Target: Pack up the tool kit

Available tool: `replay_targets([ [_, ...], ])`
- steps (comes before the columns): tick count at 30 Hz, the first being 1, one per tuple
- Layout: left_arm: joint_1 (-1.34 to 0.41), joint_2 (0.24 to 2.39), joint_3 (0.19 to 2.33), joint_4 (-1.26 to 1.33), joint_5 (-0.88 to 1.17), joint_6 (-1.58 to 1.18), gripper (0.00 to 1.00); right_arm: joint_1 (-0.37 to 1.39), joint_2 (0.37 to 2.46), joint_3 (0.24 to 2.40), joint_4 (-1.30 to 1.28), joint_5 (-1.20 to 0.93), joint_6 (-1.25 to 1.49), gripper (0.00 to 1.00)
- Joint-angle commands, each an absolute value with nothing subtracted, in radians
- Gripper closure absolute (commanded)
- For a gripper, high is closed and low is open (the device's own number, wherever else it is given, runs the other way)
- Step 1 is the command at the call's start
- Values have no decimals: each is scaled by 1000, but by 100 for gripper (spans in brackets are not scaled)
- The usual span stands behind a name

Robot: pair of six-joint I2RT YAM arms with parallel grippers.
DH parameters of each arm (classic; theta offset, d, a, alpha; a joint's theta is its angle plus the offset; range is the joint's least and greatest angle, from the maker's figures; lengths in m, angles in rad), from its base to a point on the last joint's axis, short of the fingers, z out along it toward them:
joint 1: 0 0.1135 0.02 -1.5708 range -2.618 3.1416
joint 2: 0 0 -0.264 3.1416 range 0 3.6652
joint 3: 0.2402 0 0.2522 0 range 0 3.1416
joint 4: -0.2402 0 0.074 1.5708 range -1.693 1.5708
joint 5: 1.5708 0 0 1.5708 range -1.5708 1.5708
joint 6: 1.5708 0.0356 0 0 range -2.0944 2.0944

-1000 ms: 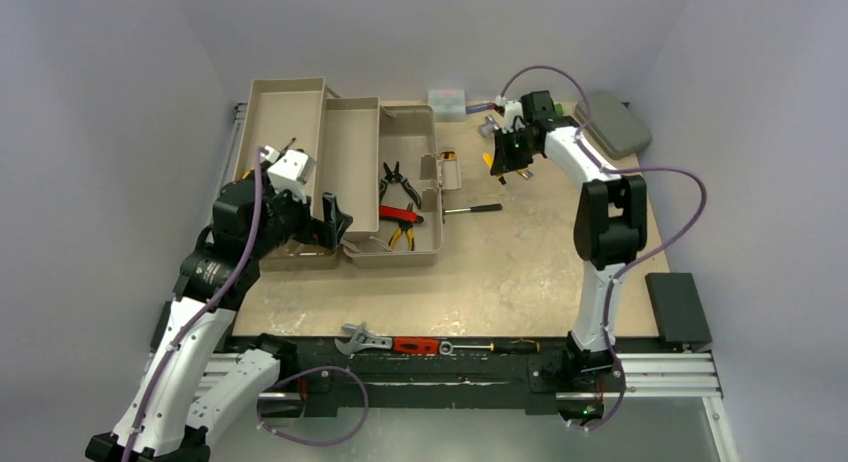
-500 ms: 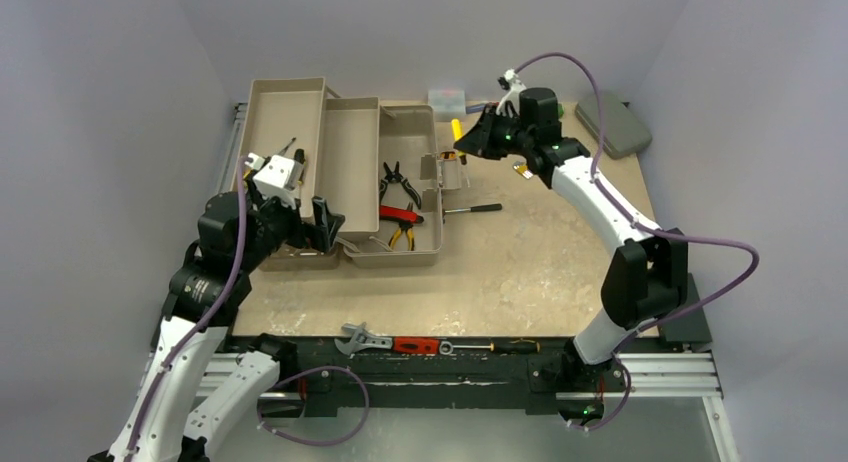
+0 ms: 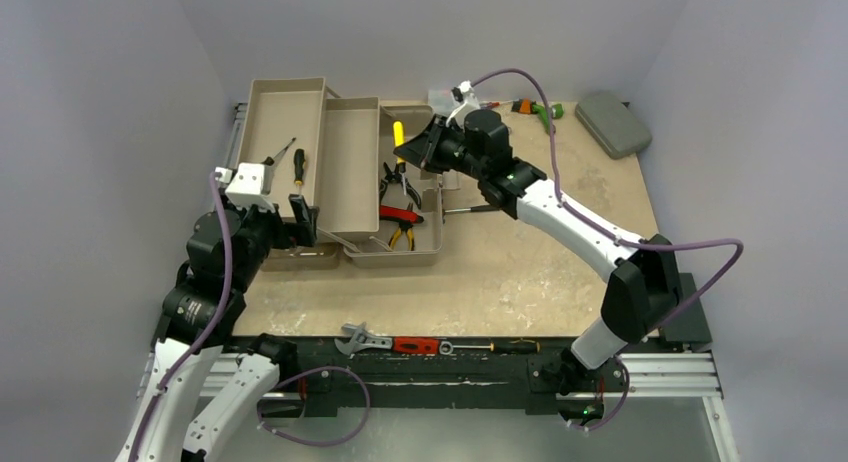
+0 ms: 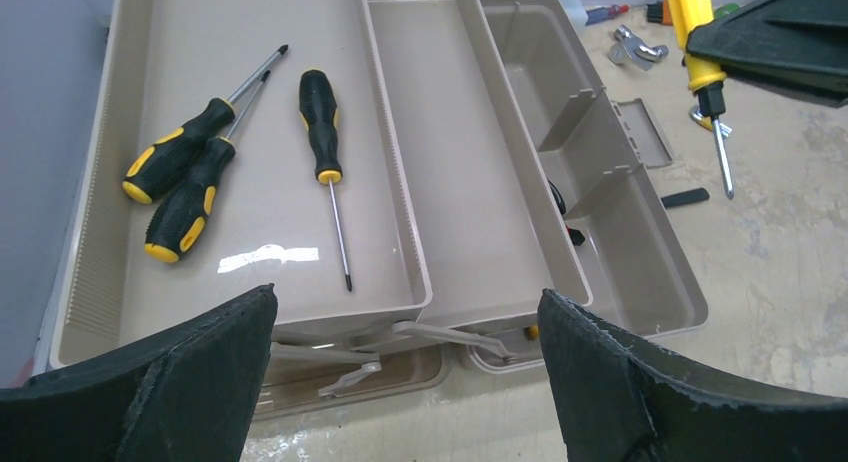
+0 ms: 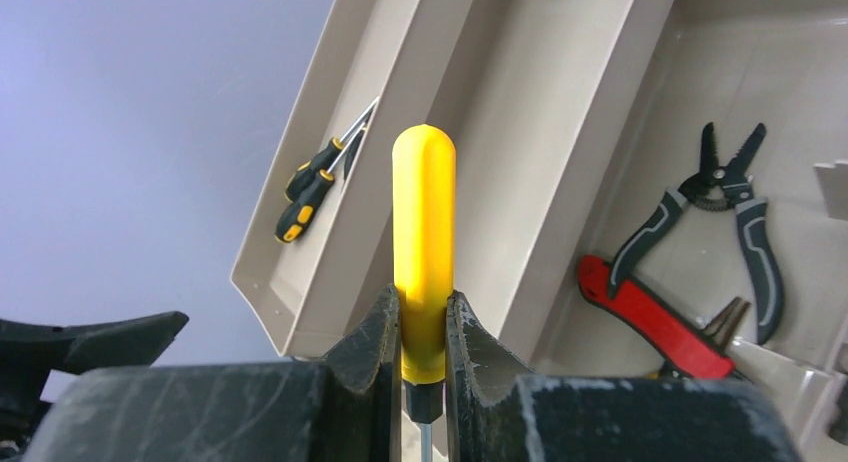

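- The right gripper (image 5: 424,347) pinches the yellow-handled screwdriver (image 5: 424,222) low on its handle, with a finger pressed against each side and the metal shaft running back between them.
- From the top view, that screwdriver (image 3: 398,134) is off the table (image 3: 520,272), above the far end of the open toolbox (image 3: 410,254) and close to the wall of the middle tray (image 3: 350,167).
- The left gripper (image 4: 407,302) is spread wide with nothing between its fingers, and sits at the near side of the toolbox. Whether it touches the box cannot be told from the pictures.
- The outer tray (image 4: 95,232) holds three black-and-yellow screwdrivers (image 4: 320,122). Two lie side by side and the third lies apart, with its tip toward the near wall.
- The middle tray has nothing in it.
- In the base compartment, black pliers (image 5: 740,217) lie just beside a red tool (image 5: 650,317).
- A loose black-handled screwdriver (image 3: 475,209) lies on the table just right of the toolbox.
- A wrench (image 3: 360,337) lies at the near table edge, and a grey case (image 3: 612,124) sits at the far right corner.
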State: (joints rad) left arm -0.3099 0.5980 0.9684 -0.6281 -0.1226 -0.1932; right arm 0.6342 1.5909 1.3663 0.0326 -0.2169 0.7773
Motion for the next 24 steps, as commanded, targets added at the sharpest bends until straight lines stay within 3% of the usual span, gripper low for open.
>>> replay_targets([
  [1, -313, 588, 966, -569, -179, -209, 1, 690, 1627, 1412, 105, -85, 857, 100],
  [16, -313, 614, 983, -591, -107, -184, 1, 890, 1892, 1666, 5, -2, 790, 97],
  [23, -313, 610, 981, -593, -105, -182, 1, 893, 1913, 1750, -115, 59, 729, 24],
  [24, -313, 610, 983, -594, -104, -182, 1, 893, 1896, 1736, -108, 63, 721, 23],
])
